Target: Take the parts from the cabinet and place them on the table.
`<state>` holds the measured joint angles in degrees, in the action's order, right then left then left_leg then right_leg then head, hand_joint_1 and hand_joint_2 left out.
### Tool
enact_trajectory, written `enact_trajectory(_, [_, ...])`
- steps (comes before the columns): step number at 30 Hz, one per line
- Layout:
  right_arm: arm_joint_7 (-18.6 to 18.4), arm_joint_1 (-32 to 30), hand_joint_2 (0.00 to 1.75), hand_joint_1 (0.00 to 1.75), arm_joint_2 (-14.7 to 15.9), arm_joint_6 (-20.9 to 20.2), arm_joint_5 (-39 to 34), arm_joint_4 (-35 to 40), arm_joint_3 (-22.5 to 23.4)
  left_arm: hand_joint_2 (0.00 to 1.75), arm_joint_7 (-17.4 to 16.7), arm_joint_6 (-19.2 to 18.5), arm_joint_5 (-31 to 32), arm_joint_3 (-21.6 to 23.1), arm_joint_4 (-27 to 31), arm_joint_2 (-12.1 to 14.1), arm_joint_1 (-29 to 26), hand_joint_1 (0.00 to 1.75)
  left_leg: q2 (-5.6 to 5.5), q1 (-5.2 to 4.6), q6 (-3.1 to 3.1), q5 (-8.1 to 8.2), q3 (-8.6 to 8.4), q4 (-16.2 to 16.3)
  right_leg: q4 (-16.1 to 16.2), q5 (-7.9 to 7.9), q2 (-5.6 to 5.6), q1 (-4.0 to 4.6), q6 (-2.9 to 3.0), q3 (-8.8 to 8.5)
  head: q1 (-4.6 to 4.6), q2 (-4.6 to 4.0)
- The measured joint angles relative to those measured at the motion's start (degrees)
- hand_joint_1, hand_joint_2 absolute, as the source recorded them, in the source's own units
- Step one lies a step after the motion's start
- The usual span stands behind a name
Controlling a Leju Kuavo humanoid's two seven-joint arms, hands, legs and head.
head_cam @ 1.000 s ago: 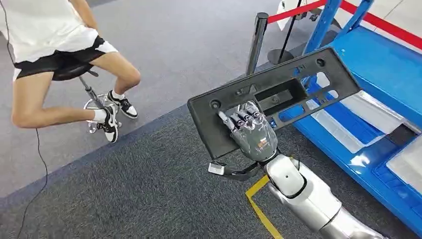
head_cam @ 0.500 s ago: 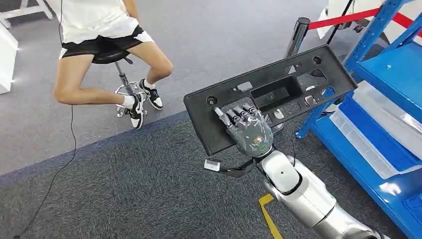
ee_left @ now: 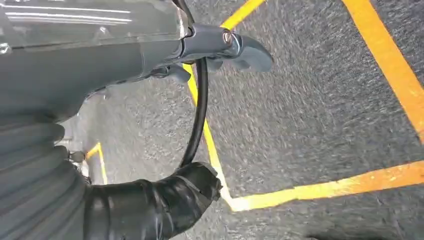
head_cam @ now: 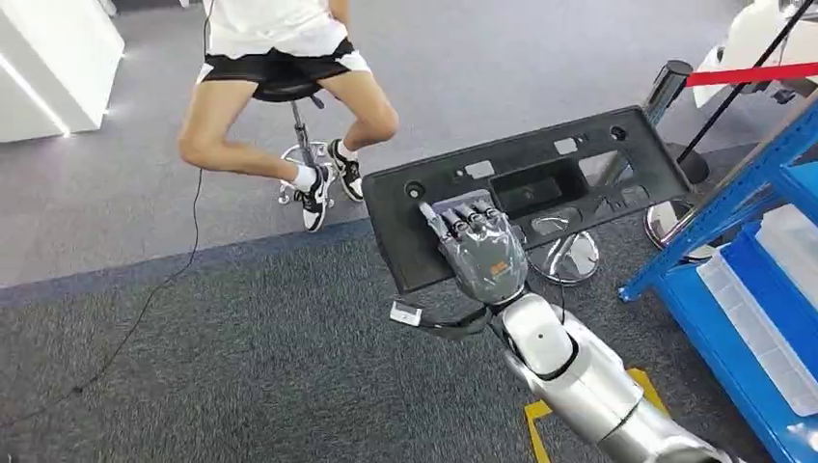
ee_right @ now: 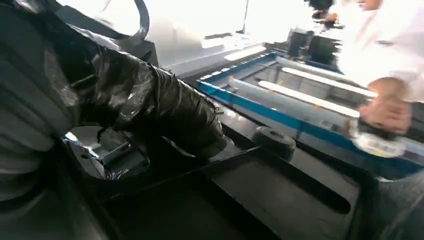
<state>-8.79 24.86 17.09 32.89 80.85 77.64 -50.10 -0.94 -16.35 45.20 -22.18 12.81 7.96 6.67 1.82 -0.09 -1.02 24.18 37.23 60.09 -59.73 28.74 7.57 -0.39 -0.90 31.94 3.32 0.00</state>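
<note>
Black plastic, one long panel with cut-outs is held in the air over the grey carpet by the right hand, whose fingers are laid close together against its face. No writing can be read on it. The left hand is seen hanging above yellow floor tape; whether it is spread or curled cannot be told. One person is seated on a stool; one blue rack stands on the right.
</note>
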Motion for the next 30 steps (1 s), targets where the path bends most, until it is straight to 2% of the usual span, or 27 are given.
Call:
enact_trajectory(1, [0.2, 0.1, 1.75, 1.75, -0.2, 0.0, 0.0, 0.0, 0.0, 1.75, 0.5, -0.6, -0.2, 0.0, 0.0, 0.2, 0.1, 0.0, -0.65, 0.6, -0.71, -0.34, -0.54, -0.8, -0.2, 0.58, -0.21, -0.33, -0.5, -0.01, 0.0, 0.0])
enact_trajectory(2, [0.4, 0.2, 1.75, 1.75, -0.2, 0.0, 0.0, 0.0, 0.0, 1.75, 1.3, -1.1, -0.2, 0.0, 0.0, 0.2, 0.2, 0.0, -1.21, 0.5, -0.9, -0.46, -0.7, -1.0, -1.4, 1.53, -3.4, -0.56, -0.59, 0.23, 0.07, 0.0])
enact_trajectory(3, [0.7, 0.3, 1.75, 1.75, -0.2, -0.1, 0.0, 0.0, 0.0, 1.75, 1.8, -1.4, -0.2, 0.0, 0.0, 0.2, 0.7, 0.0, -1.62, 0.49, -1.32, -0.58, -0.72, -1.0, -4.5, 3.33, -5.72, -0.56, -0.45, 1.7, 0.04, 0.0])
enact_trajectory(4, [1.1, 0.3, 1.75, 1.75, -0.2, -0.2, 0.0, 0.0, 0.0, 1.75, 2.1, -1.8, -0.4, 0.0, 0.0, 0.2, 1.1, 0.0, -2.34, 0.43, -1.63, -0.56, -0.67, -1.0, -9.0, 5.5, -6.81, -0.49, -0.34, 4.0, 0.07, 0.0])
enact_trajectory(5, [1.2, 0.1, 1.75, 1.75, -0.3, -0.3, 0.0, 0.0, 0.0, 1.75, 2.2, -2.6, -0.6, 0.0, 0.0, 0.2, 1.4, 0.0, -3.11, 0.3, -1.8, -0.57, -0.67, -1.0, -13.7, 7.31, -7.28, -0.35, -0.31, 6.47, 0.07, 0.0])
enact_trajectory(6, [1.3, 0.0, 1.75, 1.75, -0.3, -0.5, 0.0, -0.1, 0.0, 1.75, 2.3, -3.5, -0.7, 0.1, 0.0, 0.1, 1.5, 0.0, -3.87, 0.11, -1.95, -0.58, -0.68, -1.0, -17.3, 8.05, -7.53, -0.29, -0.25, 8.5, 0.07, 0.0])
enact_trajectory(7, [1.3, -0.1, 1.75, 1.75, -0.3, -0.5, 0.0, -0.1, 0.0, 1.75, 2.4, -4.2, -0.8, 0.1, 0.0, 0.0, 1.5, 0.0, -4.73, -0.02, -1.98, -0.59, -0.7, -1.0, -18.0, 7.24, -7.6, -0.27, -0.1, 9.28, 0.04, 0.0])
enact_trajectory(8, [1.3, -0.2, 1.75, 1.75, -0.2, -0.5, 0.0, -0.1, 0.0, 1.75, 2.4, -4.7, -0.8, 0.2, 0.0, -0.1, 1.4, 0.0, -5.51, -0.1, -1.98, -0.58, -0.75, -0.9, -16.0, 5.2, -7.65, -0.27, 0.1, 8.7, 0.07, 0.0])
enact_trajectory(10, [1.9, -0.3, 1.75, 1.75, 0.6, -0.5, 0.0, 0.3, 0.0, 1.75, 2.4, -5.7, -0.5, 0.3, 0.0, -0.3, 1.4, 0.0, -7.1, -0.15, -1.95, -0.55, -0.84, -0.6, -6.7, -0.47, -8.62, -0.27, 0.65, 4.76, 0.07, 0.0])
enact_trajectory(11, [2.2, -0.4, 1.75, 1.75, 1.3, -0.4, 0.0, 0.7, 0.0, 1.75, 2.3, -6.0, -0.5, 0.5, 0.0, -0.4, 1.5, 0.0, -7.73, -0.07, -1.91, -0.5, -0.65, -0.4, -2.5, -2.12, -10.84, -0.28, 0.94, 3.04, 0.07, 0.0])
enact_trajectory(12, [2.2, -0.7, 1.75, 1.75, 2.2, -0.4, 0.0, 1.2, 0.1, 1.75, 2.0, -6.0, -0.6, 0.5, 0.0, -0.7, 1.6, 0.0, -8.45, -0.38, -1.7, -0.5, -0.26, -0.1, -1.4, -1.52, -12.57, -0.5, 0.98, 2.63, 0.0, 0.0])
enact_trajectory(13, [2.2, -1.1, 1.75, 1.75, 3.0, -0.3, 0.0, 1.7, 0.2, 1.75, 1.4, -5.7, -0.9, 0.6, 0.0, -0.7, 1.5, 0.0, -9.16, -0.01, -1.41, -0.68, 0.09, -0.1, -1.0, -1.47, -11.9, -0.36, 0.83, 2.57, 0.02, 0.0])
enact_trajectory(15, [2.2, -1.7, 1.75, 1.75, 3.5, -0.3, 0.0, 2.1, 0.8, 1.75, 0.9, -5.3, -1.4, 0.6, 0.0, -0.9, 0.7, 0.0, -10.35, 0.43, -0.7, -1.05, 0.28, -0.5, -0.8, -1.58, -10.95, 0.06, 1.08, 2.44, 0.04, 0.0])
enact_trajectory(16, [2.2, -1.9, 1.75, 1.75, 3.5, -0.3, 0.0, 2.4, 1.2, 1.75, 0.9, -5.3, -1.8, 0.6, 0.0, -0.8, 0.4, 0.0, -10.73, 0.07, -0.3, -1.11, 0.37, -0.6, 0.0, -1.95, -10.28, -0.48, 1.58, 2.09, 0.02, 0.0])
enact_trajectory(17, [2.2, -1.9, 1.75, 1.75, 3.6, -0.3, 0.0, 2.6, 1.4, 1.75, 0.9, -5.4, -2.2, 0.6, 0.0, -0.9, 0.1, 0.0, -7.25, 0.01, -0.3, -0.42, 0.63, 0.3, 0.7, -2.32, -9.44, -0.56, 1.81, 1.58, 0.02, 0.0])
enact_trajectory(18, [2.3, -2.0, 1.75, 1.75, 3.6, -0.3, 0.0, 2.6, 1.6, 1.75, 0.9, -5.7, -2.6, 0.6, 0.0, -0.9, 0.3, 0.0, -4.31, -0.12, -0.02, 1.15, 1.51, 2.3, 1.1, -2.43, -8.91, -0.48, 2.16, 1.29, -0.13, 0.0])
enact_trajectory(19, [2.4, -2.0, 1.75, 1.75, 3.6, -0.3, 0.0, 2.6, 1.7, 1.75, 0.9, -5.9, -2.9, 0.6, 0.0, -0.9, 0.6, 0.0, -3.04, 0.12, 0.31, 3.18, 3.22, 6.1, 1.2, -2.43, -8.08, -0.36, 2.19, 1.16, -0.07, 0.0])
enact_trajectory(21, [2.8, -2.0, 1.75, 1.75, 3.6, -0.3, 0.0, 2.5, 1.8, 1.75, 0.7, -6.3, -3.2, 0.6, 0.0, -1.0, 0.9, 0.0, -2.35, 0.71, 0.83, 6.6, 7.36, 14.5, 1.1, -2.29, -6.41, -0.33, 2.27, 1.17, -0.07, 0.0])
enact_trajectory(22, [3.0, -2.2, 1.75, 1.75, 3.6, -0.3, 0.0, 2.5, 1.8, 1.75, 0.6, -6.3, -3.3, 0.6, 0.0, -1.1, 0.8, 0.0, -2.22, 0.97, 1.11, 6.73, 8.26, 16.3, 1.1, -2.25, -5.68, -0.34, 2.23, 1.18, -0.09, 0.0])
enact_trajectory(23, [3.0, -2.3, 1.75, 1.75, 3.6, -0.3, 0.0, 2.5, 1.8, 1.75, 0.5, -6.2, -3.3, 0.6, 0.0, -1.1, 0.8, 0.0, -2.12, 1.26, 1.35, 5.7, 7.74, 15.4, 1.1, -2.15, -4.99, -0.34, 2.08, 1.16, -0.09, 0.0])
enact_trajectory(24, [3.0, -2.3, 1.75, 1.75, 3.6, -0.3, 0.0, 2.5, 1.8, 1.75, 0.2, -6.0, -3.2, 0.6, 0.0, -1.1, 0.8, 0.0, -1.92, 1.46, 1.54, 3.68, 5.83, 11.9, 1.0, -2.03, -4.24, -0.37, 1.9, 1.08, -0.09, 0.0])
enact_trajectory(25, [3.0, -2.3, 1.75, 1.75, 3.6, -0.3, 0.0, 2.5, 1.8, 1.75, 0.0, -5.8, -3.2, 0.6, 0.0, -1.1, 0.8, 0.0, -1.36, 1.58, 1.62, 1.4, 3.01, 6.8, 1.0, -1.86, -3.5, -0.41, 1.67, 0.93, -0.09, 0.0])
enact_trajectory(26, [3.0, -2.3, 1.75, 1.75, 3.6, -0.3, 0.0, 2.6, 1.8, 1.75, -0.2, -5.8, -3.2, 0.6, 0.0, -1.1, 0.8, 0.0, 0.29, 1.61, 1.66, -0.58, -0.21, 1.3, 0.9, -1.6, -2.81, -0.45, 1.31, 0.67, -0.09, 0.0])
enact_trajectory(27, [3.0, -2.3, 1.75, 1.75, 3.6, -0.3, 0.0, 2.5, 1.9, 1.75, -0.3, -5.9, -3.2, 0.6, 0.0, -1.2, 1.0, 0.0, 2.78, 0.85, 1.26, 0.69, -0.93, -0.3, 0.9, -1.4, -2.21, -0.12, 0.97, 0.59, -0.11, 0.0])
enact_trajectory(28, [3.0, -2.3, 1.75, 1.75, 3.6, -0.3, 0.0, 2.5, 2.0, 1.75, -0.4, -5.9, -3.2, 0.6, 0.0, -1.2, 1.0, 0.0, 2.19, 0.83, 0.81, 0.03, -1.02, -0.9, 0.7, -1.19, -1.61, 0.08, 0.63, 0.56, 0.07, 0.0])
enact_trajectory(30, [3.0, -2.4, 1.75, 1.75, 3.5, -0.3, 0.0, 2.6, 2.3, 1.75, -0.7, -6.1, -3.1, 0.6, 0.0, -1.2, 0.7, 0.0, 0.8, 0.49, 0.06, 0.12, -0.7, -0.5, 1.0, -1.21, -0.6, 0.06, 0.12, 0.28, 0.0, 0.0])
